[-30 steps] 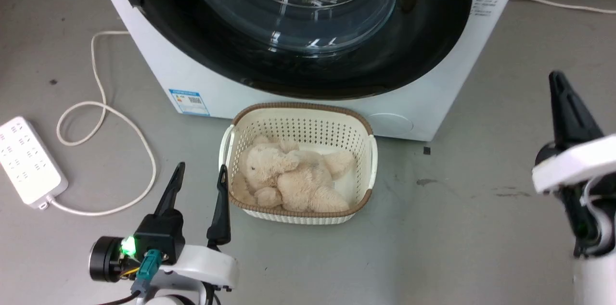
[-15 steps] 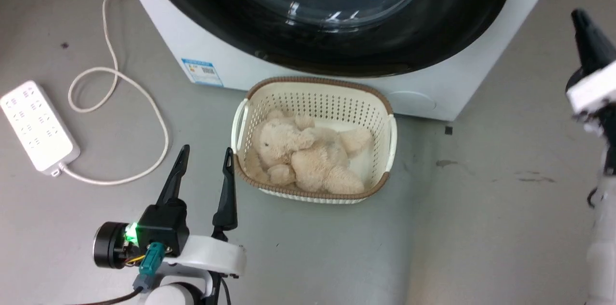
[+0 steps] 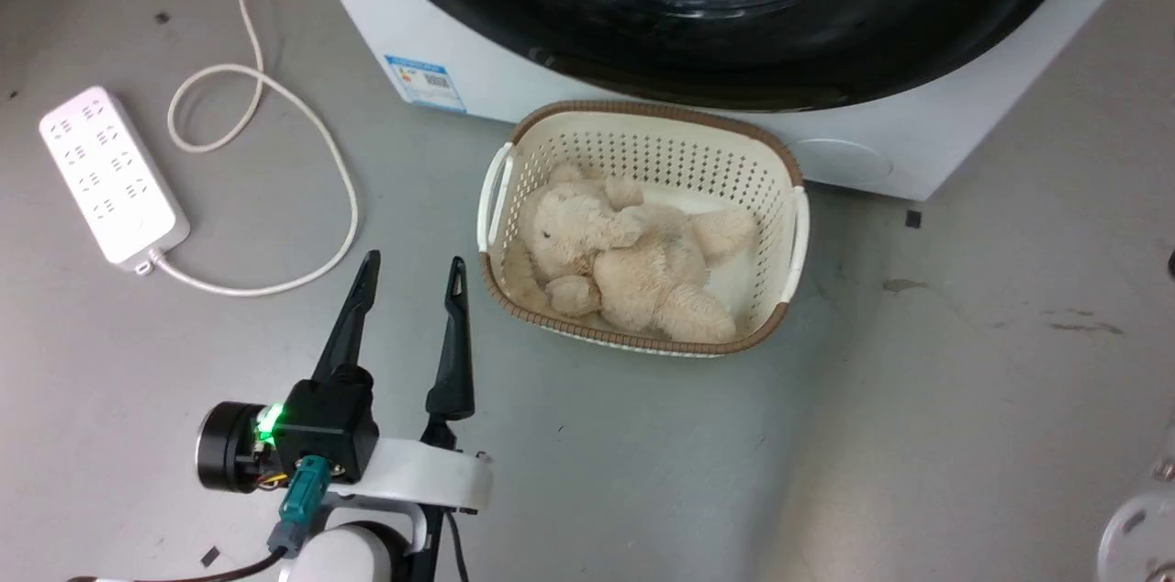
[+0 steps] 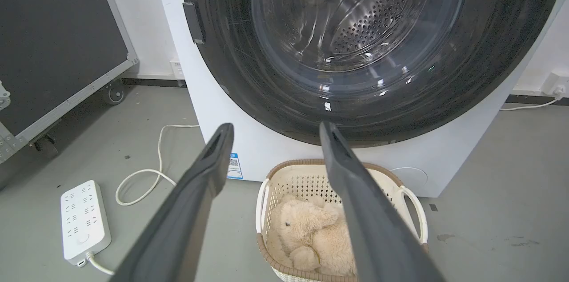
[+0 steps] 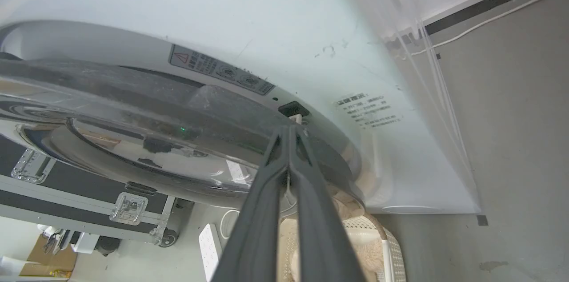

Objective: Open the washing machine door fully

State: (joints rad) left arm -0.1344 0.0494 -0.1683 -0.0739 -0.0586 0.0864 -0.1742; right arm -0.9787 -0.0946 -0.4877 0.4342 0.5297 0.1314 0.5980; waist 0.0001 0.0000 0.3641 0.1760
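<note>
Basket (image 3: pixel 643 108) with plush bear (image 3: pixel 624 265) just before washing machine door (image 3: pixel 734 50)

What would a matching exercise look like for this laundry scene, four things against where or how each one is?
Things:
1 plush bear
2 power strip
3 left gripper
4 right gripper

States:
A shut, tips by the washing machine door rim
B lying in the basket
C open above the floor
D flat on the floor, left of the basket

Pairs: 1-B, 2-D, 3-C, 4-A
</note>
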